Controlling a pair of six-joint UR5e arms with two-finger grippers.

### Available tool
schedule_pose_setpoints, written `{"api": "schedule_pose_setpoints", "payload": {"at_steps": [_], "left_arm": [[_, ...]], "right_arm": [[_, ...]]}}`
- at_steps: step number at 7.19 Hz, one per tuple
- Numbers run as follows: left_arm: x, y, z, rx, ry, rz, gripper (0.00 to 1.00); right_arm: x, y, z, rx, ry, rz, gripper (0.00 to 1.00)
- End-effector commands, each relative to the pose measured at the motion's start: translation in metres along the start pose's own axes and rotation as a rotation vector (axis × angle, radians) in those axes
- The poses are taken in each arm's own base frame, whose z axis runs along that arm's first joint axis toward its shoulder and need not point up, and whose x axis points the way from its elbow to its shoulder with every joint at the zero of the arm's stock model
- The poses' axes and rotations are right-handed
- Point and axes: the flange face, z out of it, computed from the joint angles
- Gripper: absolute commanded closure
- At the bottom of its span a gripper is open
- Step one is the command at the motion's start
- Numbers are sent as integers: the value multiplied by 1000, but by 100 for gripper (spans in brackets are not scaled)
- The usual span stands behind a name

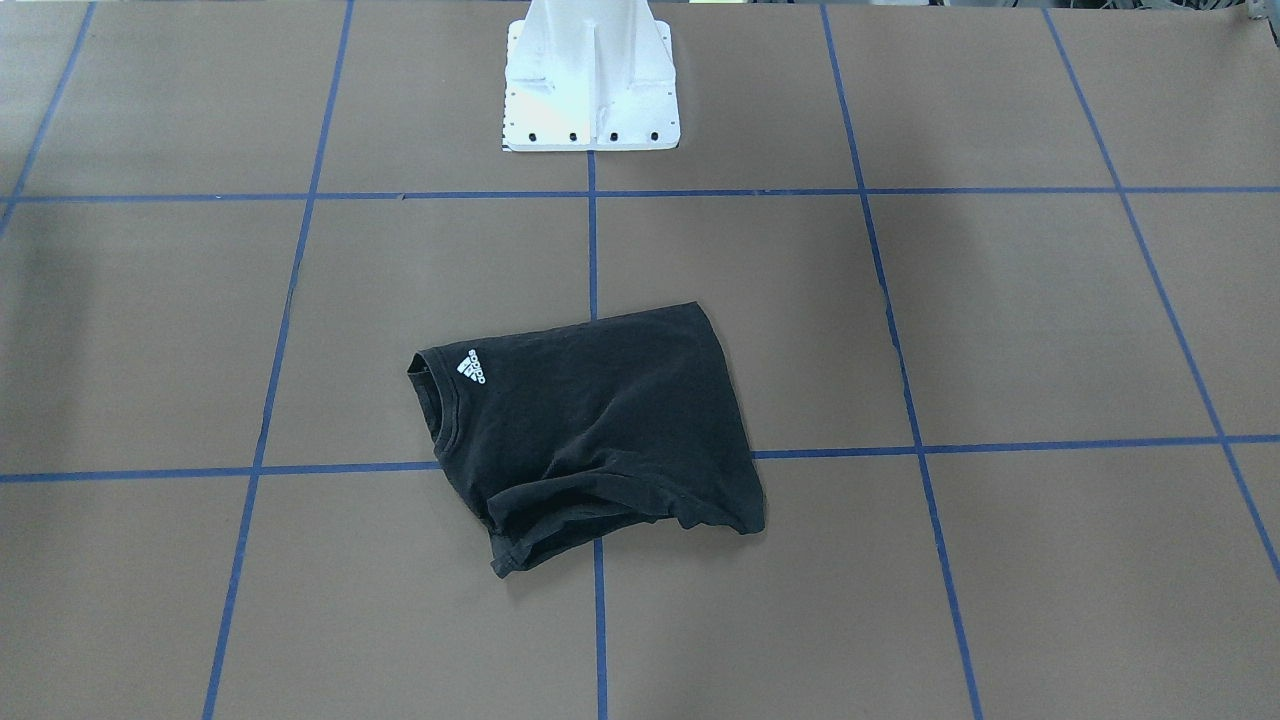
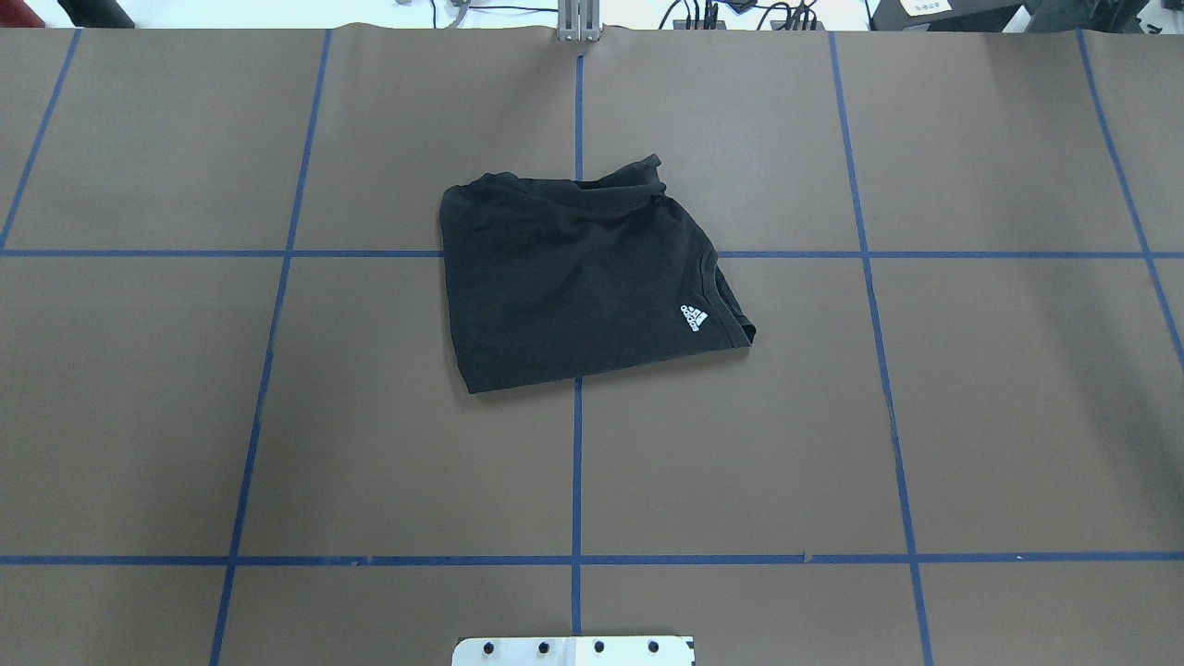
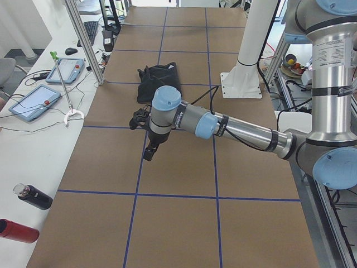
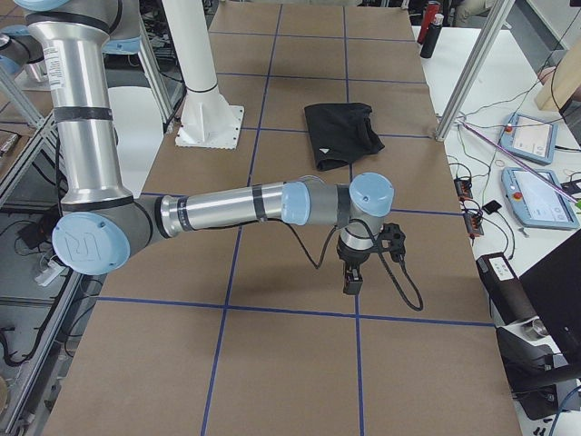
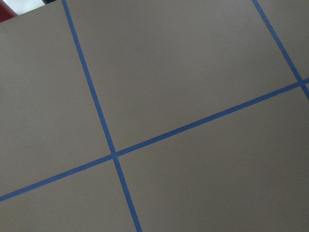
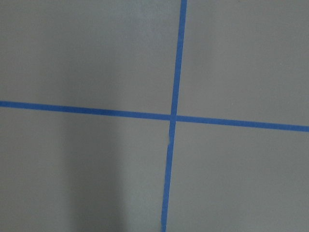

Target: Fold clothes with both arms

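Note:
The clothes are one black T-shirt (image 1: 590, 420), lying folded into a compact, slightly rumpled rectangle in the middle of the brown table (image 2: 370, 462). Its small white neck logo (image 2: 694, 317) faces up, and the chest graphic is hidden. The shirt also shows in the side views (image 3: 159, 81) (image 4: 340, 132). My left gripper (image 3: 149, 151) hangs over bare table well short of the shirt, seen only from the left end. My right gripper (image 4: 352, 277) hangs likewise over bare table, seen only from the right end. I cannot tell whether either is open or shut. Both wrist views show table and blue tape lines, the left one also a bit of the side bench and bottles.
The white pedestal base (image 1: 590, 90) stands at the robot's edge of the table. Blue tape lines (image 2: 576, 462) grid the surface. A side bench holds two tablets (image 3: 67, 70) and bottles (image 3: 33, 196). An aluminium post (image 3: 83, 39) rises at that table edge.

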Motion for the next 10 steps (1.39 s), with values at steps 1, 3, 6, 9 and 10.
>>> {"api": "schedule_pose_setpoints", "payload": {"at_steps": [1,3,6,9,10], "left_arm": [[-4,14,1,-29,4,-5,1],[-3,3,-4,-10,3,-2,1],[5,-5,-21,33,-4,25,1],[15,-4,-24,45,66,35,1],[20,-2,-26,46,110,30,1]], "right_arm": [[-3,18,0,3,-3,-6,0],[-16,15,-7,18,-82,-15,0],[-10,39,7,-8,-42,-5,0],[-27,43,-4,9,-15,-49,0],[-26,41,-4,11,-11,-52,0]]}}
